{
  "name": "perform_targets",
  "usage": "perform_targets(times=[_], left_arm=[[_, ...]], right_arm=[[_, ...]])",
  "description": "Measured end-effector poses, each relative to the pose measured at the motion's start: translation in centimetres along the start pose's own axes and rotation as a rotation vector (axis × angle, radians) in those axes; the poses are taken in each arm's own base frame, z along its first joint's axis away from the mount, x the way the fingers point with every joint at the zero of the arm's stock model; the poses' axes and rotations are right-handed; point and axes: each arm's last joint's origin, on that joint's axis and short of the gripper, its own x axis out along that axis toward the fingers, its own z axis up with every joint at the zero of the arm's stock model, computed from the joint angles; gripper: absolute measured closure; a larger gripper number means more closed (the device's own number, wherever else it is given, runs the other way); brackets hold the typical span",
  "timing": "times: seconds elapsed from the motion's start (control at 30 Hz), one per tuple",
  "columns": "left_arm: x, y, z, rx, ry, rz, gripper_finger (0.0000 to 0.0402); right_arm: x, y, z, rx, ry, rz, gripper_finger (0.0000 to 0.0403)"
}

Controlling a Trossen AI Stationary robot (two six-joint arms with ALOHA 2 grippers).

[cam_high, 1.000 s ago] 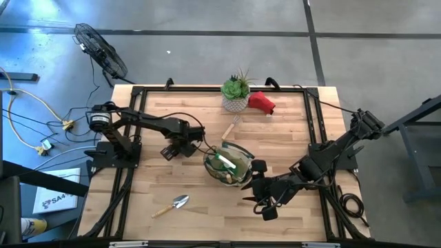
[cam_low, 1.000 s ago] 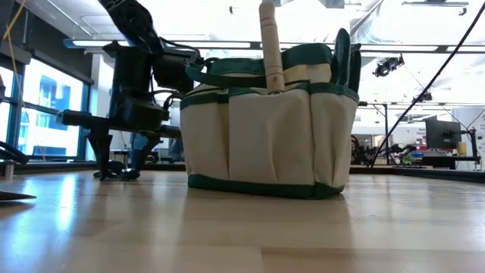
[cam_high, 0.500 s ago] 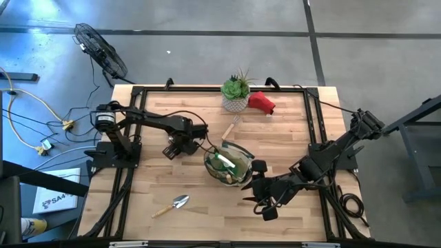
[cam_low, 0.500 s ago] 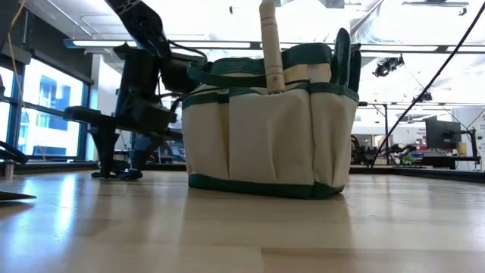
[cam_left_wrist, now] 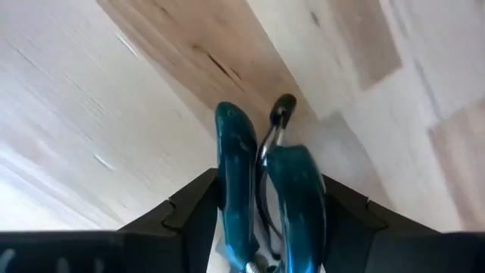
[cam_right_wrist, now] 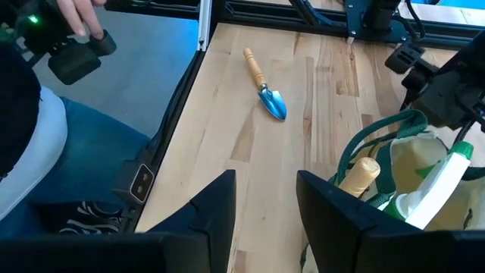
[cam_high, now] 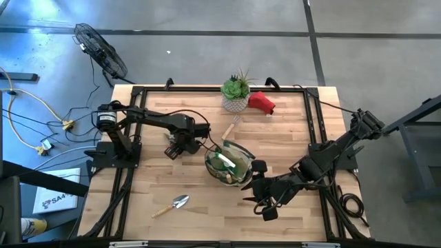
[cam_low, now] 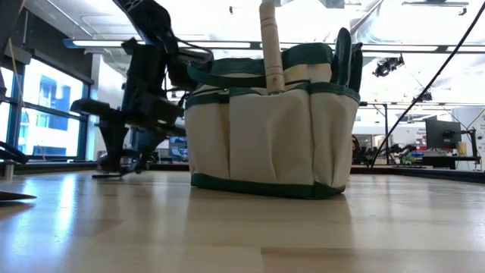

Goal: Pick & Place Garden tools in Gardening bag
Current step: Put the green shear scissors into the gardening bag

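Left hand [cam_high: 180, 146] clamps teal-handled pruner [cam_left_wrist: 261, 189], just left of bag [cam_high: 229, 164]. Right hand [cam_high: 265, 204] idle, fingers apart, empty, right of bag. Bag tan canvas, green rim, mid-surface [cam_high: 158, 176]; spray bottle [cam_right_wrist: 439, 186] inside. Trowel [cam_high: 172, 204] near front edge. Legible writing on white box.

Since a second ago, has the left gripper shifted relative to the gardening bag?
Yes. In the high view the left gripper, holding dark-handled pruners, has moved right, closer to the gardening bag, which stays put.
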Motion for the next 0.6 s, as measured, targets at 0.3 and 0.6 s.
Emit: perform_targets(times=[0.3, 0.6], left_arm=[[-1.1, -0.2, -0.1, -0.036, 0.033, -0.050, 0.0226], [-1.2, -0.2, -0.1, -0.032, 0.014, -0.068, 0.0335]], right_arm=[[-0.2, 0.5, -0.2, -0.012, 0.005, 0.012, 0.0270], [-0.2, 0.6, -0.2, -0.015, 0.005, 0.013, 0.0270]])
